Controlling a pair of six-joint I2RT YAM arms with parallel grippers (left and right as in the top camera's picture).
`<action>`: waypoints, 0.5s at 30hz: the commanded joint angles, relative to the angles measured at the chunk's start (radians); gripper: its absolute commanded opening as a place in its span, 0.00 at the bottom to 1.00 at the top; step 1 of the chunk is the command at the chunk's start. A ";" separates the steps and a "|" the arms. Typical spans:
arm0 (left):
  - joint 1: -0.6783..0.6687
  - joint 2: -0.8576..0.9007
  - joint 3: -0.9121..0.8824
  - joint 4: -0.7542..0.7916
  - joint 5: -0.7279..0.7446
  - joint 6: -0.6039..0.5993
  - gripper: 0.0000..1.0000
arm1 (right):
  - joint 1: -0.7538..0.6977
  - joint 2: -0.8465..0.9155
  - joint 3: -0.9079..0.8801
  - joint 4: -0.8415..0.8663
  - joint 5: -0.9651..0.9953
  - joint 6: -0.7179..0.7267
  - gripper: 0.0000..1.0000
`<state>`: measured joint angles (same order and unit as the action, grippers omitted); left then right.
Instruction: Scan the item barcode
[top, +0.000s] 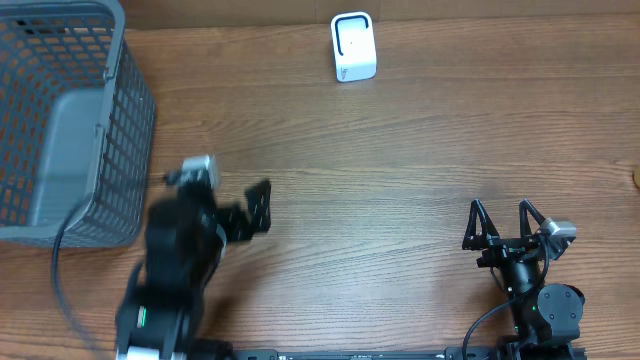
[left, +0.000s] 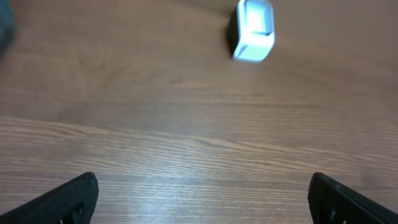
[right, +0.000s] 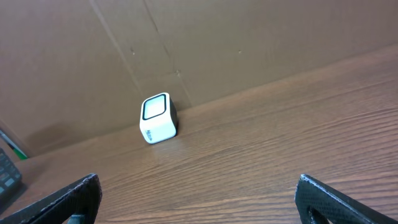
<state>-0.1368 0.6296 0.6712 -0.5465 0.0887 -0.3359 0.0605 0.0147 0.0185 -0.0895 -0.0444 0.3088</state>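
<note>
Overhead: wood table (top: 400, 150) w/ grey mesh basket (top: 128, 120) at far-L corner, white scanner (top: 353, 47) by the back edge near ctr, both arms along the near edge
Scanner: stands on the table, dark-rimmed window on its upper face; well apart from both grippers & from the basket, nothing touching it
Scanner, L wrist view: top of frame, R of ctr, slightly blurred, bare wood btwn it and the fingers
Scanner, R wrist view: L of ctr, just in front of a brown cardboard wall (right: 261, 43) behind the table
Left gripper (left: 204, 198): jaws spread wide, one dark finger in each lower corner of its wrist view, only wood btwn them, holds nothing; overhead the arm is blurred, just R of the basket, angled toward back-R
Right gripper (top: 499, 208): jaws wide apart, empty; near-R part of table, pointing at the back edge
Basket: open top, grey floor showing; part cut off by frame, so contents can't tell
</note>
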 joint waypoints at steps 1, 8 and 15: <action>0.003 -0.195 -0.094 0.010 -0.012 0.121 1.00 | 0.006 -0.012 -0.010 0.006 0.010 -0.010 1.00; 0.009 -0.360 -0.253 0.116 -0.021 0.251 1.00 | 0.006 -0.012 -0.010 0.006 0.010 -0.010 1.00; 0.080 -0.489 -0.480 0.437 -0.015 0.268 1.00 | 0.006 -0.012 -0.010 0.006 0.010 -0.010 1.00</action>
<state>-0.0898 0.1902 0.2699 -0.1825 0.0776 -0.1062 0.0605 0.0147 0.0185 -0.0898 -0.0444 0.3088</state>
